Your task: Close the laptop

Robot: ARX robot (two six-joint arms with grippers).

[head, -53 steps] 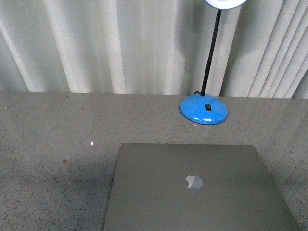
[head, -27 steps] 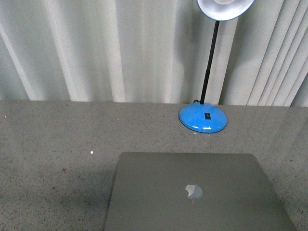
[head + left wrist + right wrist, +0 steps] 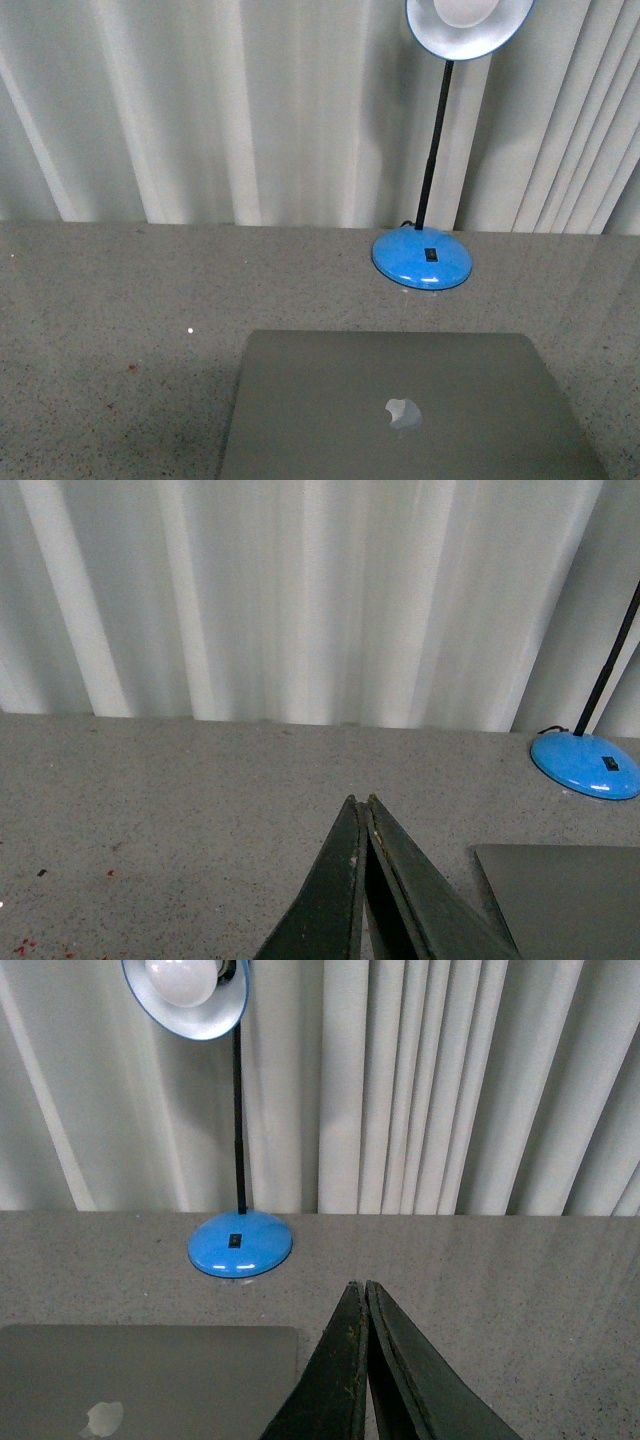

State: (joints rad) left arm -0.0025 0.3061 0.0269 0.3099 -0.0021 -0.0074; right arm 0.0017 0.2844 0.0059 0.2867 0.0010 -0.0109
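The grey-silver laptop (image 3: 405, 410) lies at the near middle of the speckled table with its lid down flat and the apple logo facing up. Its keys, trackpad and screen are hidden. A corner of the lid shows in the left wrist view (image 3: 565, 900) and a wide part with the logo in the right wrist view (image 3: 150, 1380). My left gripper (image 3: 360, 802) is shut and empty above bare table beside the laptop. My right gripper (image 3: 358, 1286) is shut and empty above the table on the laptop's other side. Neither gripper shows in the front view.
A desk lamp with a round blue base (image 3: 421, 258), black stem and white shade (image 3: 467, 25) stands behind the laptop; it also shows in the right wrist view (image 3: 240, 1244). White pleated curtains (image 3: 250, 110) hang along the table's far edge.
The front view has tilted upward: the laptop and lamp base sit lower in the picture and more of the lamp shade shows. The laptop lid stays flat.
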